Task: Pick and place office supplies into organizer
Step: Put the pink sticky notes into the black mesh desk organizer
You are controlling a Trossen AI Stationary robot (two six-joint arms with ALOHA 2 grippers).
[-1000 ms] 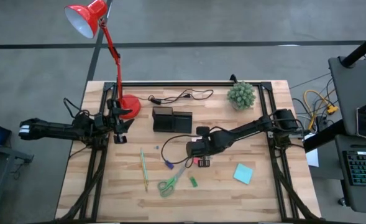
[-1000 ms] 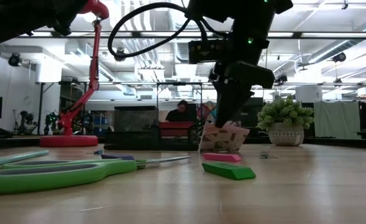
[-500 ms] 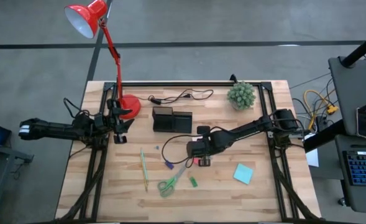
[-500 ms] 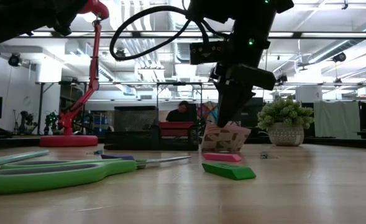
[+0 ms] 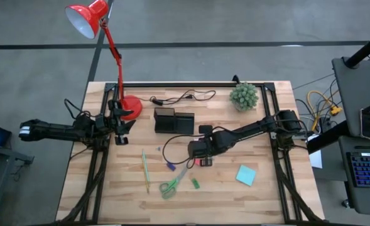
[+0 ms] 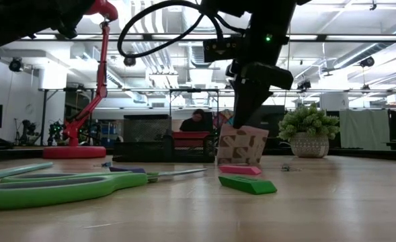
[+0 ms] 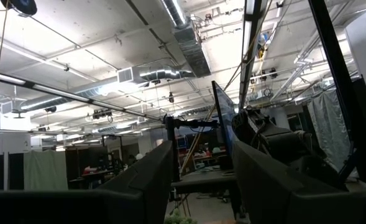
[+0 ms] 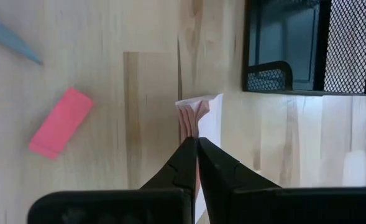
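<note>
My right gripper (image 5: 196, 150) hangs over the table's middle, shut on a pink sticky-note pad (image 6: 242, 145). The black organizer (image 5: 174, 120) stands just beyond it toward the far edge, also in the right wrist view (image 8: 307, 46). Flat on the wood lie the teal pad (image 5: 245, 175), the green-handled scissors (image 5: 171, 185), the green pencil (image 5: 145, 169), a purple piece (image 5: 170, 166), a pink piece (image 6: 240, 170) and a green piece (image 6: 247, 185). My left gripper (image 5: 119, 130) waits open near the table's left edge, by the lamp base. My right gripper pinches the pink pad by its upper edge (image 6: 238, 128) between its two fingers (image 8: 186, 158), coming from above and pointing down. The pad hangs upright below the fingers, its sheets slightly fanned (image 8: 195, 109). Whether its lower edge is off the table I cannot tell.
A red lamp stands with its round base (image 5: 129, 108) left of the organizer. A black cable (image 5: 181, 97) lies behind the organizer, and a potted plant (image 5: 244, 95) stands at the far right. Bare wood shows between the pad and the organizer (image 8: 151, 74).
My right gripper has risen slightly and drifted a little toward the table's far edge, staying shut on the pad. The pad, tilted before, now hangs straight below the fingers.
</note>
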